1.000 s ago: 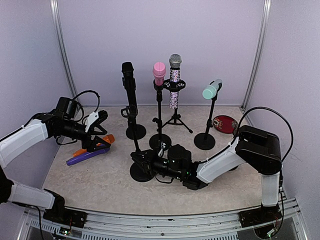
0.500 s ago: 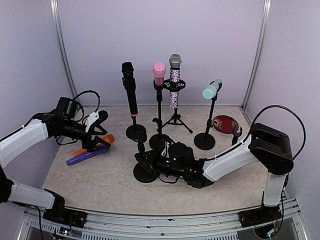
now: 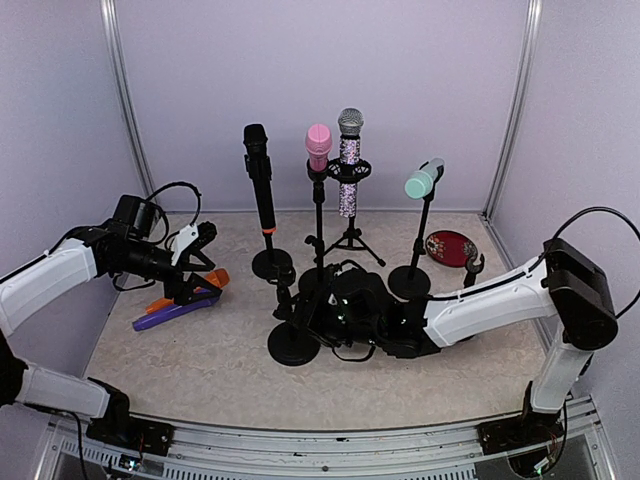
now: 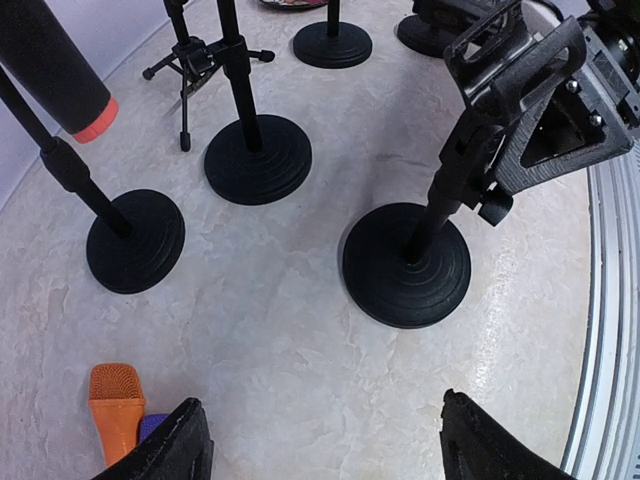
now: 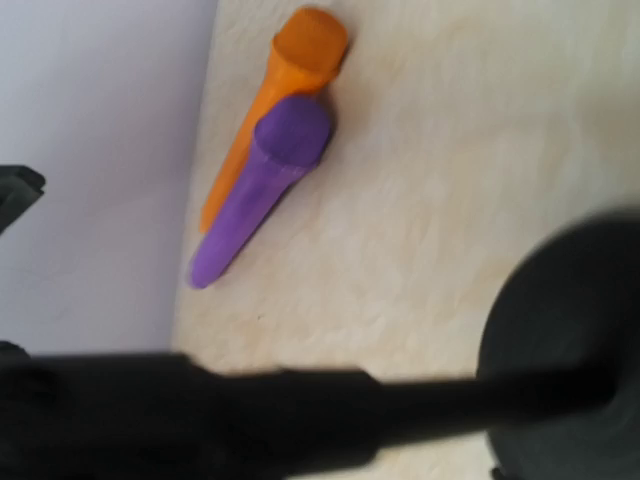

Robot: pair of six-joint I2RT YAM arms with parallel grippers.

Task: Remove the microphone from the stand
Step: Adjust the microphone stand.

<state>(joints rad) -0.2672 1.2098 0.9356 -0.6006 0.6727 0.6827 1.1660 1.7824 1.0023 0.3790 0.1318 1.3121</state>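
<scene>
Microphones sit at several depths on the tabletop [image 3: 200, 385]. Nearest the arm bases is the short near stand [image 3: 292, 345], with no microphone that I can see in its clip. The right claw [image 4: 470, 110] is at the top of it. Its jaws look parted around the clip rather than pressing on it. The right forearm lies low across the tabletop.

Further left, the orange microphone [image 5: 300, 60] and the purple microphone [image 5: 270, 170] lie flat side by side. The left claw [image 4: 325, 430] hangs wide open and empty above them.

Behind these, four microphones are still in holders. The black microphone [image 3: 258, 175] is upright on the left and the pink microphone [image 3: 318, 146] is beside it. The glitter microphone [image 3: 349, 165] is on a tripod and the teal microphone [image 3: 423, 180] is tilted on the right. I cannot tell which one is meant, though the black one looks easiest to reach.

The right arm would probably cause any trouble here. Swinging it out from among the round bases could tip the near stand or clip the pink one's pole just behind. These stands are tall and top-heavy. Pulling a microphone sideways with nothing bracing the stand could drag the stand over with it.
</scene>
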